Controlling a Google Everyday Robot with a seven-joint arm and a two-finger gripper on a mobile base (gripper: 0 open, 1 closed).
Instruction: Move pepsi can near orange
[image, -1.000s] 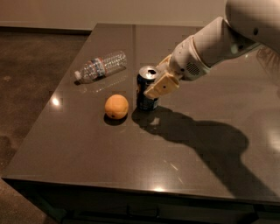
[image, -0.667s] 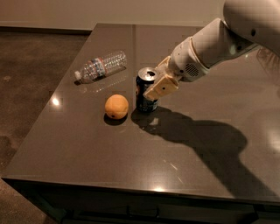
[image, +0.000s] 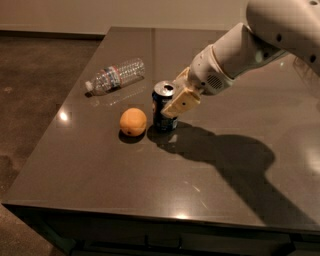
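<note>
The pepsi can (image: 161, 111) stands upright on the dark table (image: 100, 170), just right of the orange (image: 133, 121), with a small gap between them. My gripper (image: 170, 98) reaches in from the right on the white arm (image: 235, 55). It is opening at the pepsi can's upper part, with one tan finger (image: 181, 103) across the can's right side. The can's base rests on the table.
A clear plastic water bottle (image: 115, 76) lies on its side at the back left of the table. The table's left edge and front edge are some way from the orange. The arm casts a broad shadow (image: 225, 155) to the right of the can.
</note>
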